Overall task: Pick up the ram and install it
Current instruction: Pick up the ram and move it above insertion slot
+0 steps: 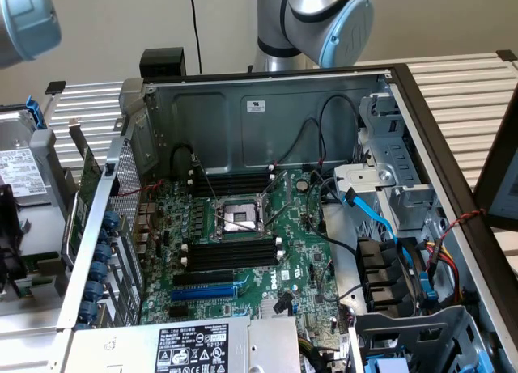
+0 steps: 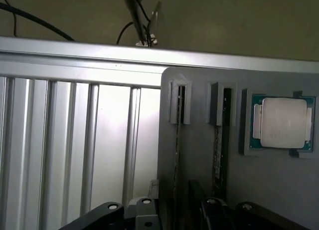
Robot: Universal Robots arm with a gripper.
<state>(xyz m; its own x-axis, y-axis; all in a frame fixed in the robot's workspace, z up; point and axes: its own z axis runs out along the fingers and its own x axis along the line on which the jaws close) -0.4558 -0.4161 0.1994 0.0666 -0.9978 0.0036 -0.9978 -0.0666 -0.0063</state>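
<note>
Misalignment threatens: the gripper (image 2: 174, 215), jaws spread, hangs over the ram (image 2: 178, 140) nearest the grey holder's (image 2: 199, 155) edge; closing off-centre could knock the neighbouring stick (image 2: 219, 150).

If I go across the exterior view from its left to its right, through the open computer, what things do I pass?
From the exterior view's left to its right: green expansion card → silver processor socket → blue cable → red wire.
</note>
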